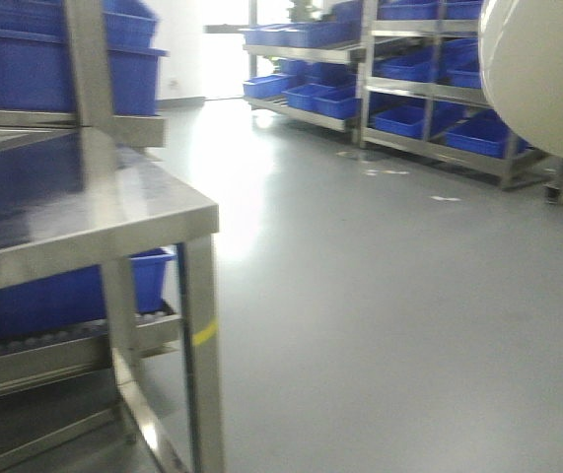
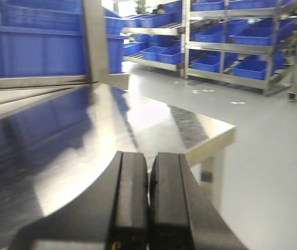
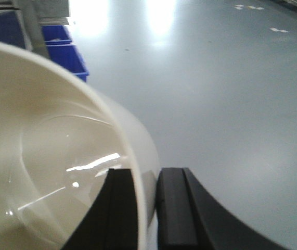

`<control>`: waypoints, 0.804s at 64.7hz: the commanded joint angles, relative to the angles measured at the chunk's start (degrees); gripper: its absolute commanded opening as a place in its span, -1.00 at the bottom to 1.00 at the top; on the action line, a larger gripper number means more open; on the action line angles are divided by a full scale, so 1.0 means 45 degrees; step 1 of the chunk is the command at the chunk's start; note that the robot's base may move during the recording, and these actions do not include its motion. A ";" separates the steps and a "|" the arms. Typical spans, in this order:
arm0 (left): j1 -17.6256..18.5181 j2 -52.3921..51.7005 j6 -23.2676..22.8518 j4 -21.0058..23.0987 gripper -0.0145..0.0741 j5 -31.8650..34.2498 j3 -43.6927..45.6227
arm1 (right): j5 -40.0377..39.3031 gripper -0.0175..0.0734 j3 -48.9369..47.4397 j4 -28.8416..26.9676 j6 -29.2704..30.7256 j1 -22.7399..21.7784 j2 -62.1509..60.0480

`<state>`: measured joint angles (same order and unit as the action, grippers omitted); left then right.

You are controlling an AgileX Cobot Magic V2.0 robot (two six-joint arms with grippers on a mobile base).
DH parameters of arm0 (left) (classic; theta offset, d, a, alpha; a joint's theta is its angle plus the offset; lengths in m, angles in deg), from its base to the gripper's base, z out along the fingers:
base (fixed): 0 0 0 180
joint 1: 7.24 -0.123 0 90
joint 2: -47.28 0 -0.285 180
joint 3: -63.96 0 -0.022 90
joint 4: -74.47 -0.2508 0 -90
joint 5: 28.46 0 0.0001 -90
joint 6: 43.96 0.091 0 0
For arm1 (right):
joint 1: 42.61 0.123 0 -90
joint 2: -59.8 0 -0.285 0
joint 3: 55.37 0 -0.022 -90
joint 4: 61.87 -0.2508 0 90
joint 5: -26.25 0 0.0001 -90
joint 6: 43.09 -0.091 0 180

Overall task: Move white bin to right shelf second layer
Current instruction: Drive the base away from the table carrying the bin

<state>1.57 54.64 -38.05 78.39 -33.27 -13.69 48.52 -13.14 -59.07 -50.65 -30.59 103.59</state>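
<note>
The white bin [image 3: 49,156] fills the left of the right wrist view, empty and cream-white. My right gripper [image 3: 147,200] is shut on its rim, one finger inside the wall and one outside. The bin hangs in the air over grey floor. Its rounded underside also shows at the top right of the front view [image 1: 547,69]. My left gripper [image 2: 149,179] is shut and empty, held over a flat shiny steel tabletop [image 2: 75,130]. A roller rack level with white rollers does not show clearly in any view.
A steel table [image 1: 84,217] with blue crates [image 1: 64,296] beneath stands at the left. Steel racks with several blue crates [image 1: 429,118] line the far right wall. Grey floor [image 1: 380,315] lies between. A blue crate [image 3: 65,49] sits at the upper left in the right wrist view.
</note>
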 commanded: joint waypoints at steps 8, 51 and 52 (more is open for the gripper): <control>0.0095 -0.0179 -0.0045 0.0070 -0.48 0.1070 -0.0468 | -0.1307 -0.49 -0.0405 0.0017 0.0034 -0.0064 -0.0007; 0.0095 -0.0179 -0.0045 0.0070 -0.48 0.1070 -0.0468 | -0.1269 -0.49 -0.0405 0.0017 0.0034 -0.0064 -0.0007; 0.0095 -0.0179 -0.0045 0.0070 -0.48 0.1070 -0.0468 | -0.1269 -0.49 -0.0405 0.0017 0.0034 -0.0064 -0.0007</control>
<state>1.57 54.64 -38.05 78.39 -33.27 -13.69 48.52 -13.14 -59.07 -50.65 -30.59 103.59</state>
